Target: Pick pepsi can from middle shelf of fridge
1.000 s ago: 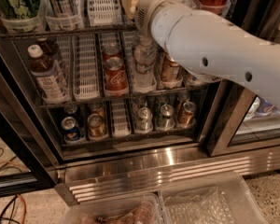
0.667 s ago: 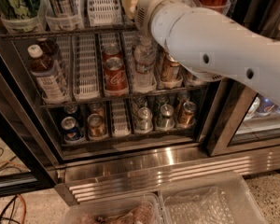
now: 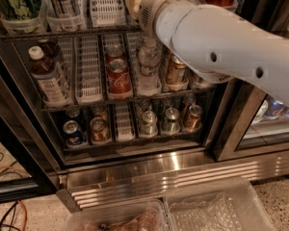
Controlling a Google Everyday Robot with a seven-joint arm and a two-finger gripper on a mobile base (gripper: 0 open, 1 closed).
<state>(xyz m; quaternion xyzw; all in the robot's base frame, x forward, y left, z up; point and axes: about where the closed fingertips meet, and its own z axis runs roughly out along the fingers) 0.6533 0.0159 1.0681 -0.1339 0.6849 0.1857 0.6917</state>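
Note:
The fridge (image 3: 149, 170) stands open, with wire racks above a ribbed steel base. The middle shelf (image 3: 106, 4), with white slotted lanes and clear cup fronts, runs along the top of the view. A dark can with white markings (image 3: 62, 1) stands in one of its cups at the left. A dark blue pepsi can (image 3: 73, 133) with a round logo stands on the lowest rack at the left. My white arm (image 3: 216, 42) reaches in from the right. My gripper (image 3: 134, 0) is at the middle shelf, mostly hidden behind the wrist.
The rack below holds bottles (image 3: 45, 76), a red Coca-Cola can (image 3: 118, 76) and a water bottle (image 3: 148, 66). Several cans (image 3: 171, 119) stand on the lowest rack. A closed glass door (image 3: 269, 114) is at the right. Clear plastic bins (image 3: 216, 211) sit on the floor in front.

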